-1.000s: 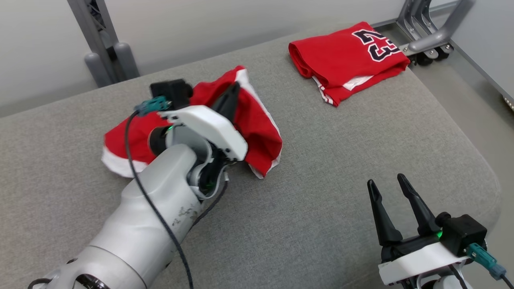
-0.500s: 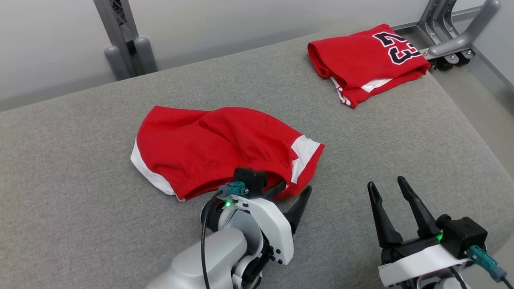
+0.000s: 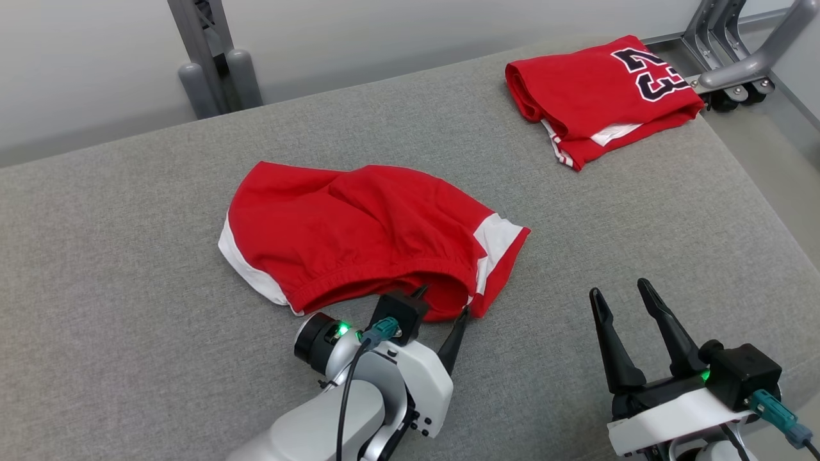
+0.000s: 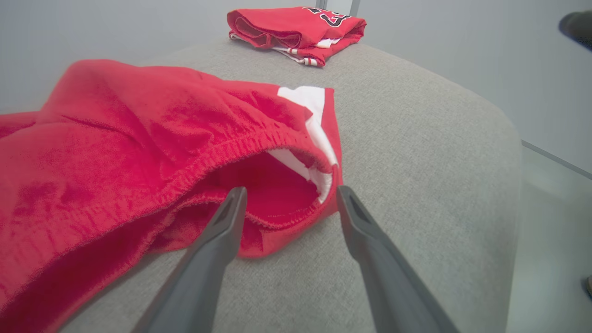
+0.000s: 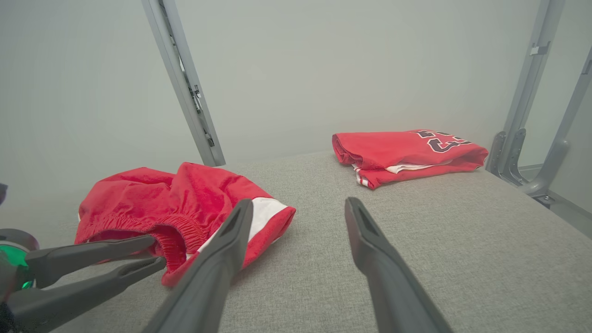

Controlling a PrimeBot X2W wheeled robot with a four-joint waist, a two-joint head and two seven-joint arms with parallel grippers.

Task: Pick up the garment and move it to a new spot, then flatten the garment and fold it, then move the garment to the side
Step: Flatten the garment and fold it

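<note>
Left fingers (image 4: 217,249) are spread wide and clamp nothing. The near waistband lip sits right at the tips, and I can't tell whether there's light contact. The left gripper (image 3: 442,302) is low, at the garment's near edge.

The garment (image 3: 359,237) is red shorts with white side panels, lying mid-surface, left of centre. The elastic waistband faces near and gapes open. The body is rumpled and humped, with one white panel on the right end and a white strip along the left edge. It's not flat and not folded.

The right gripper (image 3: 620,289) is parked near-right, well apart from the shorts. Its fingers (image 5: 217,268) are also wide apart with nothing between them.

The grey padded surface (image 3: 128,320) carries everything. At the far right there's a folded red jersey (image 3: 596,96) with a "23" on it, well apart from the shorts and not what either gripper is working on. Beyond the far edge are a metal frame post (image 3: 205,57) and a castor base (image 3: 737,64).

Progress, my read:
- The shorts rest on the surface with neither gripper holding them, so the relocate step looks done.
- Flatten: not done, the cloth is bunched.
- Fold: not started.
- Move to side: not started.

The likely next step is flattening. It probably needs both arms, each taking a waistband or hem corner and pulling outward. The left is already placed for a waistband pinch, but the right would have to travel across.
</note>
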